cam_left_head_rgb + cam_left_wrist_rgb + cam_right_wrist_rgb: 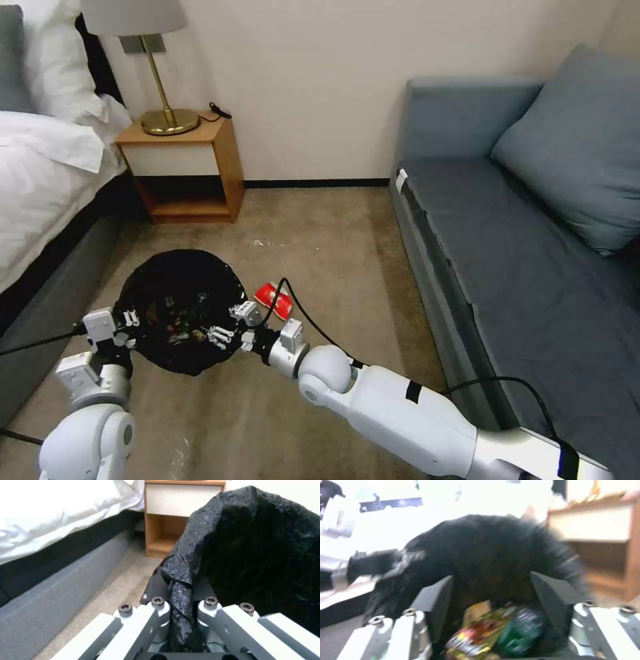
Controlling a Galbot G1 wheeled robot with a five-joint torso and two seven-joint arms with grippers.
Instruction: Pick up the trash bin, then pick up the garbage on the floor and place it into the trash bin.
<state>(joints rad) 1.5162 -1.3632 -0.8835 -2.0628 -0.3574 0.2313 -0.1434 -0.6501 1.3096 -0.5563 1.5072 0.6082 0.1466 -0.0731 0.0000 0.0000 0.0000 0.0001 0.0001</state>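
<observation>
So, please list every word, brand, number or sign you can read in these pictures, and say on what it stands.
No text can be read.
Red snack packet on the carpet: its print is too small.
Gold-yellow wrapper and green-labelled bottle in the trash bin: printing shows, but blurred.

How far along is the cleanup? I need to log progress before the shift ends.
Done: the trash bin already holds litter, a yellow-red wrapper and a green-labelled bottle. In hand: the left gripper is shut on the bin's black bag at the rim, and the right gripper is open over the bin's mouth. Left: a red packet lies on the carpet beside the bin.
</observation>
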